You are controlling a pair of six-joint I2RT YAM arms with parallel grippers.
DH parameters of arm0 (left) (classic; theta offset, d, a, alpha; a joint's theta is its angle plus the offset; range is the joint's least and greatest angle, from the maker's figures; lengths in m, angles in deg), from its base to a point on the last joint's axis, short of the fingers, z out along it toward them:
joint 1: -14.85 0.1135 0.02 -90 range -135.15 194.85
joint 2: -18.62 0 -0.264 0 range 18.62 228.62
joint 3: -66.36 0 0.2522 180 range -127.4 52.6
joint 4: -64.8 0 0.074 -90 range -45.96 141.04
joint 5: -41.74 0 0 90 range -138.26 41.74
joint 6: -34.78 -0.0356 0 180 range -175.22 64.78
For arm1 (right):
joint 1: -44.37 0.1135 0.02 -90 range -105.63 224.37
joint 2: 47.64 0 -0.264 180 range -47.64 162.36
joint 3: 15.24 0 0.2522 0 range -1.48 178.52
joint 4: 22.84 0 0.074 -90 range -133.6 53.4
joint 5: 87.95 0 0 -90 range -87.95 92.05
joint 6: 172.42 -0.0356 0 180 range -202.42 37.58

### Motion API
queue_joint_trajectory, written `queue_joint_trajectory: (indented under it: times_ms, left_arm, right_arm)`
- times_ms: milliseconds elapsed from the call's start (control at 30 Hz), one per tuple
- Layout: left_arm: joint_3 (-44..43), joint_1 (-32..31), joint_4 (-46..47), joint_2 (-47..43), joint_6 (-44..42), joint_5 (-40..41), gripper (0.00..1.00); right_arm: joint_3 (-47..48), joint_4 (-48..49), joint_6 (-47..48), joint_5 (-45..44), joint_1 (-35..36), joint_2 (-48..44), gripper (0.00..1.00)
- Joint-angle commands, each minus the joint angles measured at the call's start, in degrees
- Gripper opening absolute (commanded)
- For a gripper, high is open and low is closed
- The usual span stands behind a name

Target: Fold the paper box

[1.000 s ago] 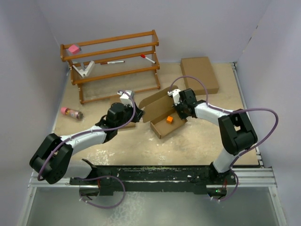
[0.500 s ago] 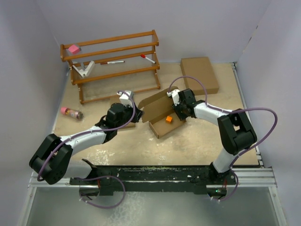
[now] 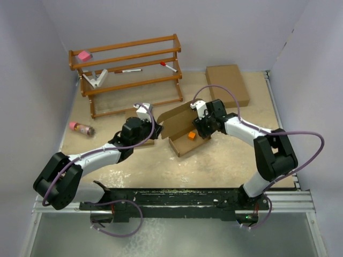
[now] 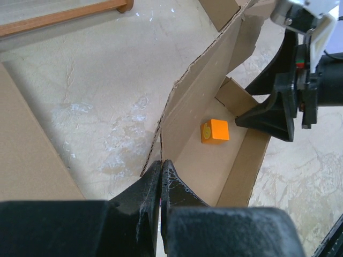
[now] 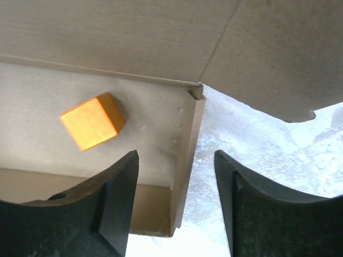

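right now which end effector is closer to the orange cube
Right. The right end effector straddles an end wall of the paper box, just beside the orange cube; the left end effector pinches its side flap, farther off.

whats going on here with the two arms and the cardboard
The two arms are folding the paper box, which is only partly formed. The left gripper is shut on the edge of one upright wall. The right gripper is open, a finger on either side of the end wall. An orange cube lies inside.
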Motion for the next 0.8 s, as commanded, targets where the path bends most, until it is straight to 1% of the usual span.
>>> queue_joint_trajectory:
  times_ms: [0, 67, 167, 300, 433, 467, 633, 700, 733, 767]
  left_arm:
    - [-0.9, 0.3, 2.3, -1.5, -3.2, 0.3, 0.04]
    - [-0.9, 0.3, 2.4, -1.6, -4.3, 0.4, 0.04]
    - [-1.0, 0.3, 2.7, -1.4, -6.3, 0.5, 0.04]
    - [-1.4, 0.3, 3.3, -1.1, -9.2, 0.5, 0.04]
    - [-2.5, 0.4, 3.2, -0.4, -13.9, -0.3, 0.04]
    - [-2.8, 0.4, 3.2, -0.1, -15.2, -0.8, 0.04]
    - [-5.3, 0.5, 1.8, 1.6, -21.4, -2.4, 0.04]
    - [-5.9, 0.5, 1.7, 2.4, -23.8, -3.1, 0.04]
    - [-6.1, 0.5, 1.8, 2.4, -24.9, -3.2, 0.04]
    - [-6.2, 0.6, 2.1, 2.4, -25.7, -3.4, 0.04]
  right_arm:
    - [1.6, -2.3, 1.3, 6.3, -1.1, -3.2, 0.67]
    - [1.9, -2.9, 2.1, 7.4, -1.8, -3.6, 0.71]
    - [2.2, -4.4, 5.3, 8.7, -2.7, -4.4, 0.74]
    - [2.2, -7.1, 9.1, 15.3, -5.6, -6.6, 0.76]
    - [2.2, -9.8, 12.8, 22.7, -9.7, -11.1, 0.76]
    - [3.6, -10.1, 13.3, 24.5, -10.7, -12.4, 0.76]
    - [5.3, -8.1, 13.5, 32.3, -14.9, -17.6, 0.76]
    - [7.1, -5.9, 14.5, 35.9, -17.4, -17.6, 0.77]
    - [8.2, -3.8, 15.2, 38.8, -18.9, -17.0, 0.77]
    - [9.5, -3.8, 17.3, 42.9, -20.7, -15.6, 0.78]
